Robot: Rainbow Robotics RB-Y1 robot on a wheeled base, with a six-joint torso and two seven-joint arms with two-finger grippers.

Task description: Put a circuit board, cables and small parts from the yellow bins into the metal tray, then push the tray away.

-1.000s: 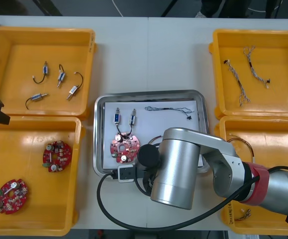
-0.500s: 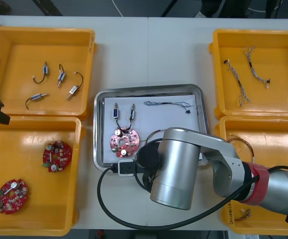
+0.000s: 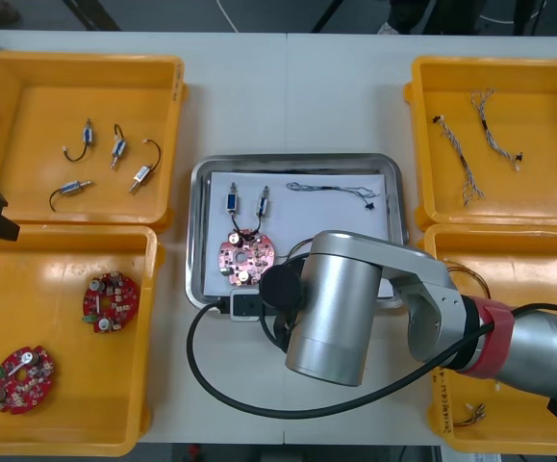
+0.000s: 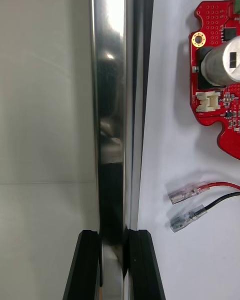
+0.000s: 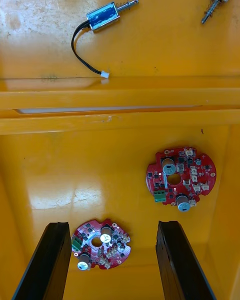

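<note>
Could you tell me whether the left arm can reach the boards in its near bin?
Probably yes: the left gripper hangs open over that bin, and the two boards lie bare on its floor with nothing covering them.

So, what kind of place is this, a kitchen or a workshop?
Probably an electronics assembly or kitting bench. Its yellow bins hold sorted circuit boards, cables and small metal parts; the right gripper grips the rim of a metal tray holding one set, and the open left gripper hangs above the boards' bin.
</note>
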